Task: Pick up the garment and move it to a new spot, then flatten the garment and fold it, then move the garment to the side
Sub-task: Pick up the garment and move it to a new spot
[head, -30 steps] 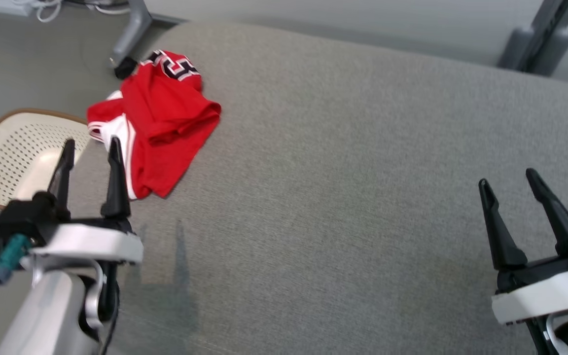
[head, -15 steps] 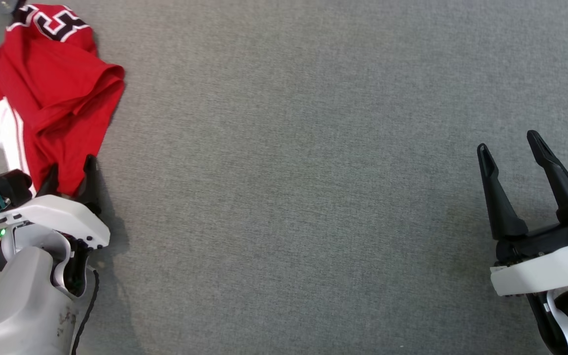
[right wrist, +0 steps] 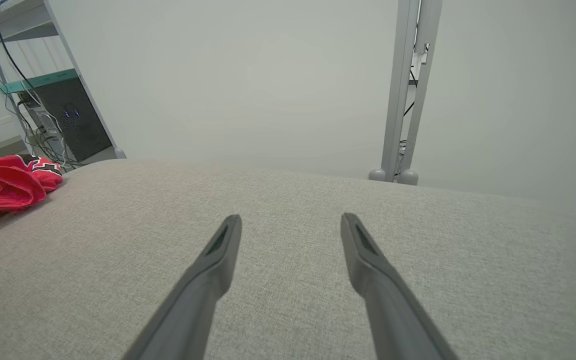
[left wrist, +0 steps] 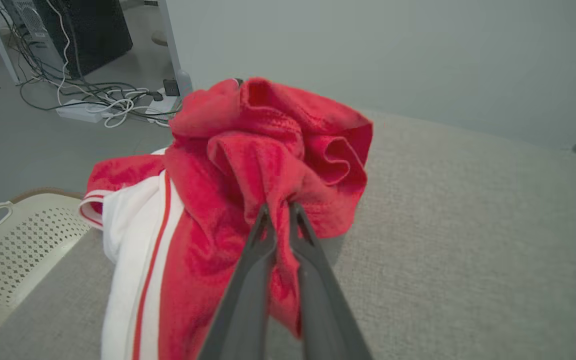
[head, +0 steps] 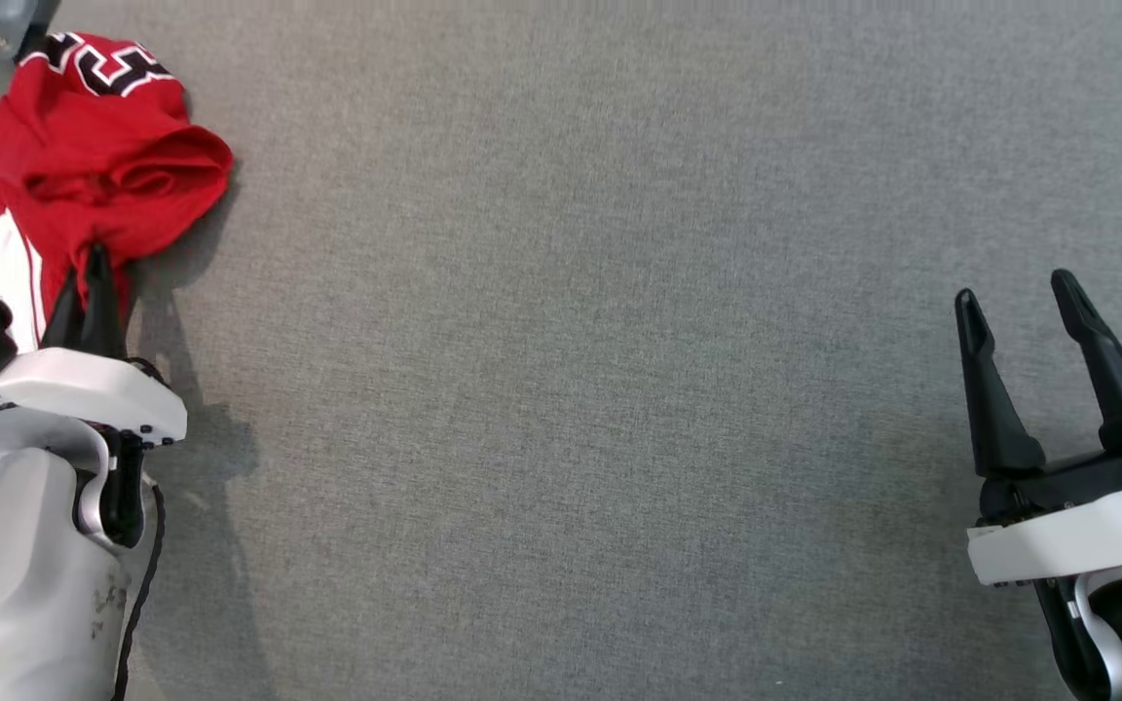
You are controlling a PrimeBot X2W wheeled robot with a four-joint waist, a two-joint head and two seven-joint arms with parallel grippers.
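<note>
The red garment lies bunched at the counter's far left corner, with one fold pinched by the left gripper. The right gripper hovers spread over the counter's right side. The garment's left edge is cut off and its lettering is unreadable.

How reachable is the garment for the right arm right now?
Doubtful without a long stretch. Nothing blocks the way: open grey surface lies between the open right gripper and the garment. But it sits at the far left edge, with the left gripper shut on it.
</note>
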